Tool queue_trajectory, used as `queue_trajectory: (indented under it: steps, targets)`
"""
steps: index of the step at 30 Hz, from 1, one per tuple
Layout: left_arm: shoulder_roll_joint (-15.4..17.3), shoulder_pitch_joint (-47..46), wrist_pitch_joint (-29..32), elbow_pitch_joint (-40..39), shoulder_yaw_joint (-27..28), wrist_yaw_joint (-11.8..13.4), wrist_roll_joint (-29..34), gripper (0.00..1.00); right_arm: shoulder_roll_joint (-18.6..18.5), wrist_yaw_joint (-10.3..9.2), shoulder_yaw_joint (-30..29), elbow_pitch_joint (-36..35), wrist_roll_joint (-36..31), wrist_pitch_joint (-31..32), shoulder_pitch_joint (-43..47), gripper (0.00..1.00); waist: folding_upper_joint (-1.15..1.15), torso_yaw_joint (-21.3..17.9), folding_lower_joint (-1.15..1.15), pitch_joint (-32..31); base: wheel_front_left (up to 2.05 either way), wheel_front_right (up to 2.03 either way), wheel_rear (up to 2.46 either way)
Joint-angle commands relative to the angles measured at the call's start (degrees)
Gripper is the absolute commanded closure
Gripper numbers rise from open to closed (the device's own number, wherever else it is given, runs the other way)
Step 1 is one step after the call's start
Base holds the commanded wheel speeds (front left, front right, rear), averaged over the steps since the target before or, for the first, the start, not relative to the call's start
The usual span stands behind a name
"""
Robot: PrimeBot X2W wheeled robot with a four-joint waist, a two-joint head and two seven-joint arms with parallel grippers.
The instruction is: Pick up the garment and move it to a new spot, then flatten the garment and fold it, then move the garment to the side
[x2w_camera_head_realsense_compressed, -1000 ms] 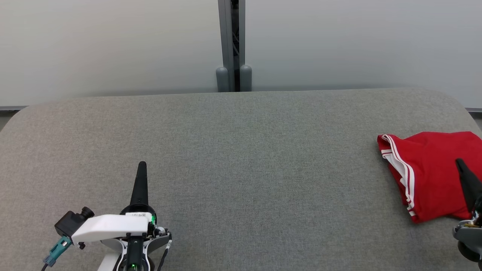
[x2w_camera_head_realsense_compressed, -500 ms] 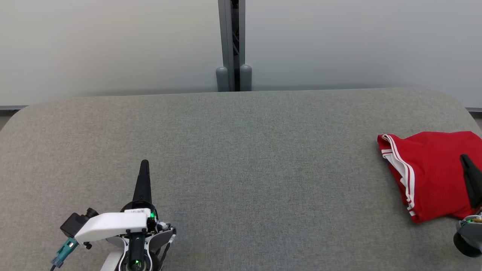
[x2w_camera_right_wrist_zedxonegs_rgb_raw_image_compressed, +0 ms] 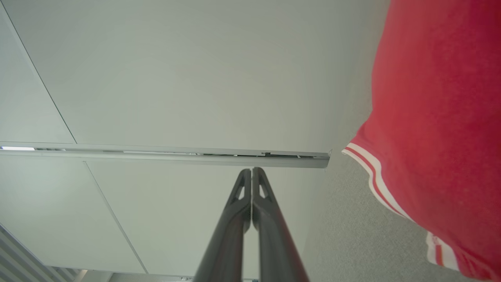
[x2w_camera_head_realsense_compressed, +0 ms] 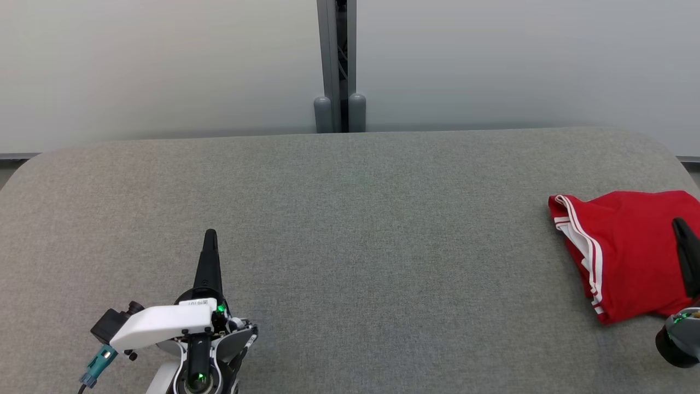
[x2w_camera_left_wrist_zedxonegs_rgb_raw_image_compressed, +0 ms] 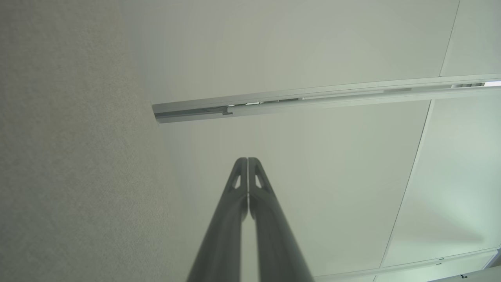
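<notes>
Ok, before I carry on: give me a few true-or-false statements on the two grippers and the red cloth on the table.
1. The left gripper is shut. True.
2. The right gripper is clamped on the red cloth. False: its fingers are pressed together with nothing between them.
3. The red cloth lies mid-table. False: it lies at the right end of the table.
4. The cloth has white striped trim. True.

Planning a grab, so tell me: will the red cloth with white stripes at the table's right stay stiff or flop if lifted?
The red cloth lies in soft folds, so it will likely flop and unfold when lifted. It looks thin, probably light. On the fuzzy grey table, a push may bunch it.
</notes>
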Motion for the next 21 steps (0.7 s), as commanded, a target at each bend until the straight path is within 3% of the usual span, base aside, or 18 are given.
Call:
queue_trajectory:
  steps: [1, 21]
  targets:
    - [0.14, -0.76, -0.04, -0.04, 0.04, -0.17, -0.09, 1.0, -0.47, 0.14, -0.2, 0.32, 0.23, 0.19, -0.07, 1.0, 0.0, 0.0, 0.0, 0.0, 0.0, 0.0, 0.0]
    - [0.14, -0.76, -0.06, -0.05, 0.03, -0.17, -0.1, 1.0, -0.6, 0.14, 0.09, 0.32, 0.43, -0.06, 0.03, 1.0, 0.0, 0.0, 0.0, 0.0, 0.0, 0.0, 0.0]
